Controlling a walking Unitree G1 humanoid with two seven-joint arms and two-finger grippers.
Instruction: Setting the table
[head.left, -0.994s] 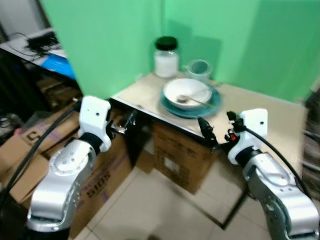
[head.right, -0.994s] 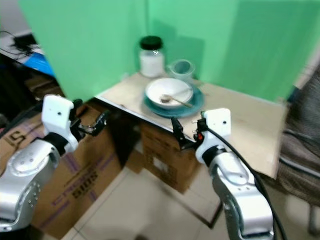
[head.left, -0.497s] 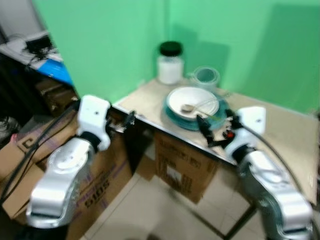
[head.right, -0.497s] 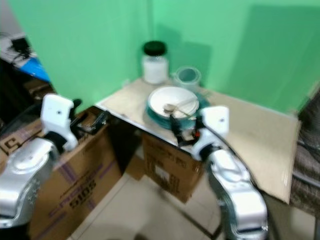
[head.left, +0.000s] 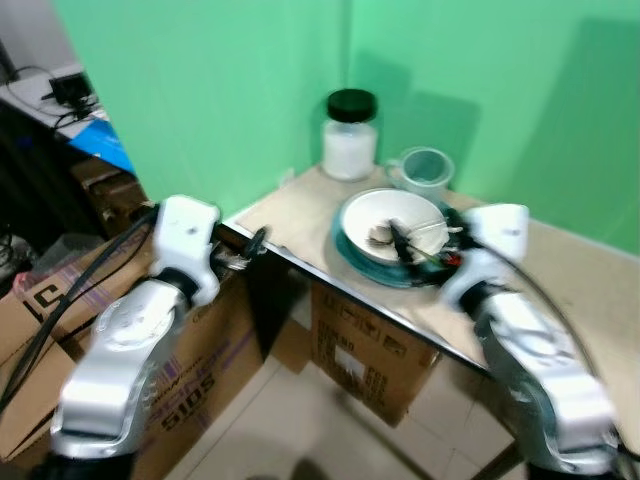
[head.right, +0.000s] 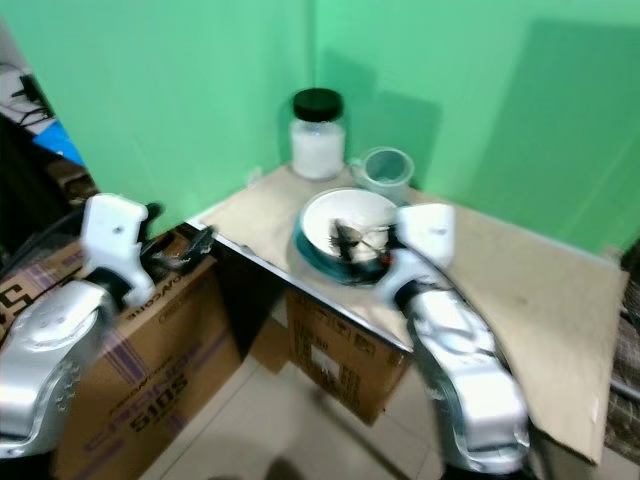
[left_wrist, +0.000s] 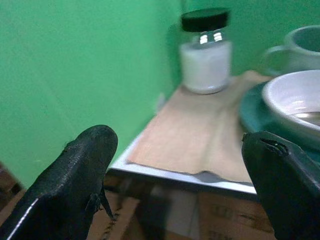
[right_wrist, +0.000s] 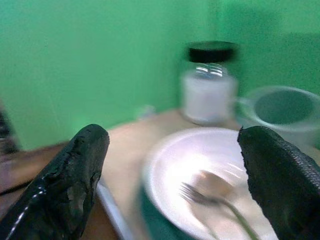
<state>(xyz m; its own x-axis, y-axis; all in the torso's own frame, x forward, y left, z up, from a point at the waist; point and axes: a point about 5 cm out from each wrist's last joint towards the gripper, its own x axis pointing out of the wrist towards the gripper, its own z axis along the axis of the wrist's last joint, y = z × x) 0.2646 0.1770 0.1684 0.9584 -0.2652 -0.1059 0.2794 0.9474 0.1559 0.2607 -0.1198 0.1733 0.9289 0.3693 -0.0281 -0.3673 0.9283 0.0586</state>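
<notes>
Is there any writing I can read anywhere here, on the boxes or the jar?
"SIDS", or close to it, blurred: purple print on the brown cardboard box beside the table.
Dark print on the box under the table: too blurred to read.
White-filled glass jar with black lid: no label visible.

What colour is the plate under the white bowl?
Dark teal. The plate shows best in the left eye view, ringing the bowl.

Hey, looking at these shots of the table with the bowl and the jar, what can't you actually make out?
- Fork in the bowl: blurred in the right wrist view; whether a spoon lies with it cannot be told.
- Right tool: motion blur in the eye views smears its fingers over the bowl; contact unclear.
- Plate: cut off by the left wrist view's edge.
- Mug and jar: contents and any label too blurred.
</notes>
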